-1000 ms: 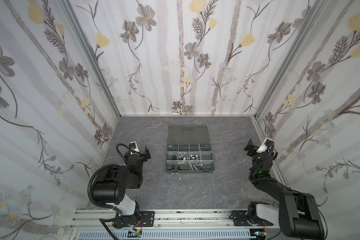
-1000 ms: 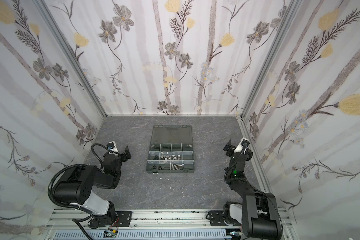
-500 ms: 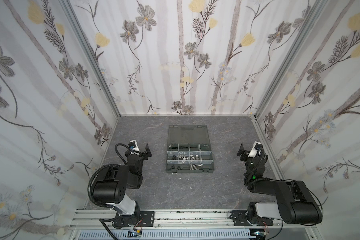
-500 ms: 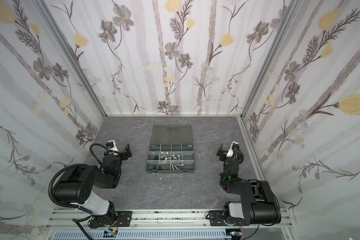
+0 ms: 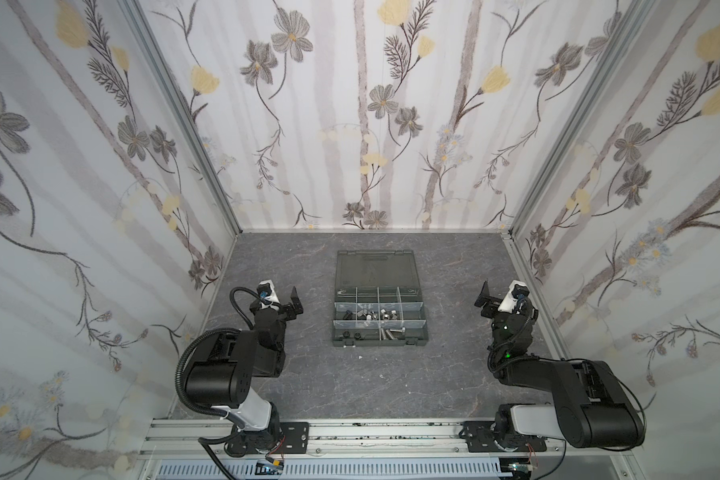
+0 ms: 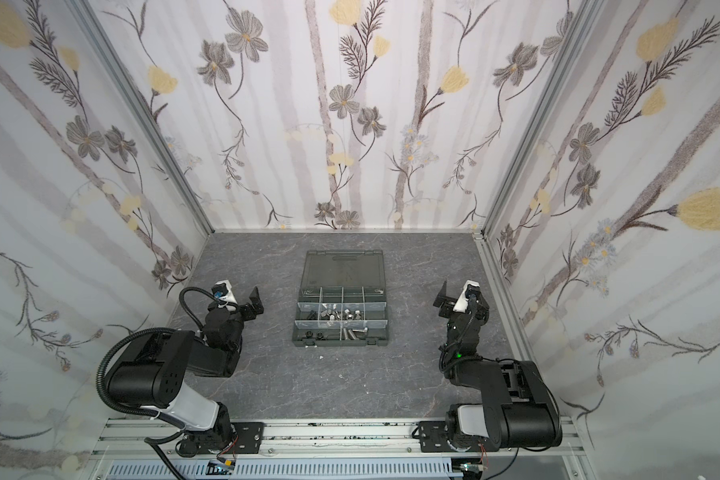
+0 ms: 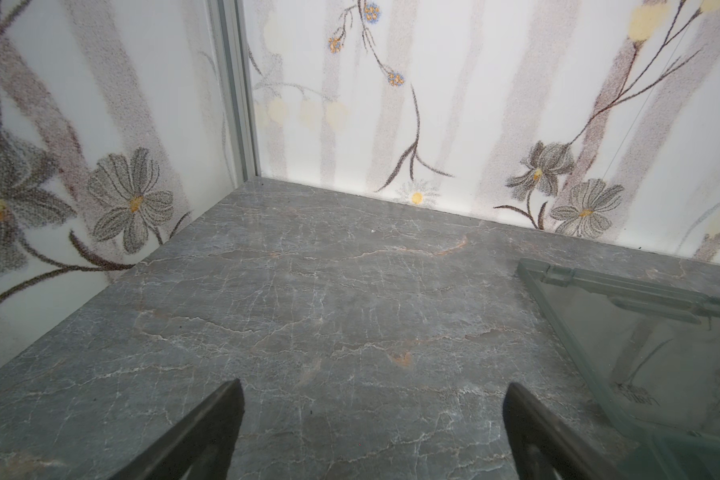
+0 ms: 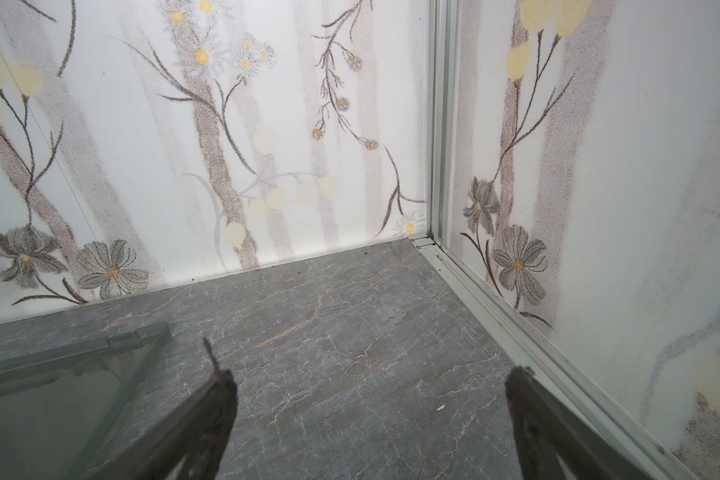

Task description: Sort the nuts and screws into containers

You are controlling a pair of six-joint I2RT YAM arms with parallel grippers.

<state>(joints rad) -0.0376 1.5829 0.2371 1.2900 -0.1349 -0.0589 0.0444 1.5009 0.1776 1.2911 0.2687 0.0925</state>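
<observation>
Screws [image 5: 388, 332] and nuts [image 5: 352, 333] sit in compartments [image 5: 412, 314], bench [image 5: 350, 386] looks bare, left claw [image 7: 373, 388] and right claw [image 8: 371, 378] spread empty; seemingly done.

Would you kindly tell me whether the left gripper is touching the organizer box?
Apart. In a top view the left gripper sits beside the organizer box with a clear strip of bare tabletop between them.

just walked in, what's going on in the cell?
Nothing is being handled right now. The left gripper and right gripper are both open and empty, one on each side of the box, clear of it. Its lid lies open behind it. Screws and nuts sit in the compartments.
</observation>
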